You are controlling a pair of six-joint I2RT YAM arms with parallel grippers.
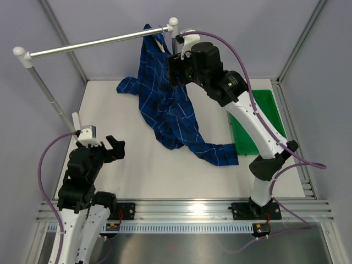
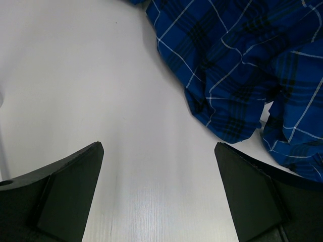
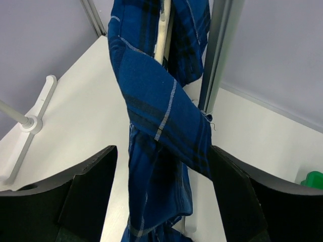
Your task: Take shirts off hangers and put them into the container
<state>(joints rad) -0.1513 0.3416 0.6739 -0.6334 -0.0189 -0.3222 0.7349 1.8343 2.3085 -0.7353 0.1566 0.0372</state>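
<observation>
Observed shirt (image 1: 170, 110) hanging from hanger (image 3: 162, 30) on rail (image 1: 93, 45) at 12 o'clock, tail trailing over table (image 1: 165, 176) toward 4 o'clock, ending just beside green tray (image 1: 269, 110). Found right gripper (image 3: 164, 151) released, jaws astride the hanging cloth, close to upright post (image 3: 217, 50). Found left gripper (image 2: 159, 148) released above tabletop at 8 o'clock, shirt edge at its 1 o'clock.

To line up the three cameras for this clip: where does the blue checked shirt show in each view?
Top external: the shirt hangs from the rail at upper centre and trails down-right across the table.
Left wrist: upper right corner, bunched on the table.
Right wrist: centre of the picture, hanging between the fingers of the right pincer.
Shared landmark: the white table under the shirt, seen in all three views.
</observation>
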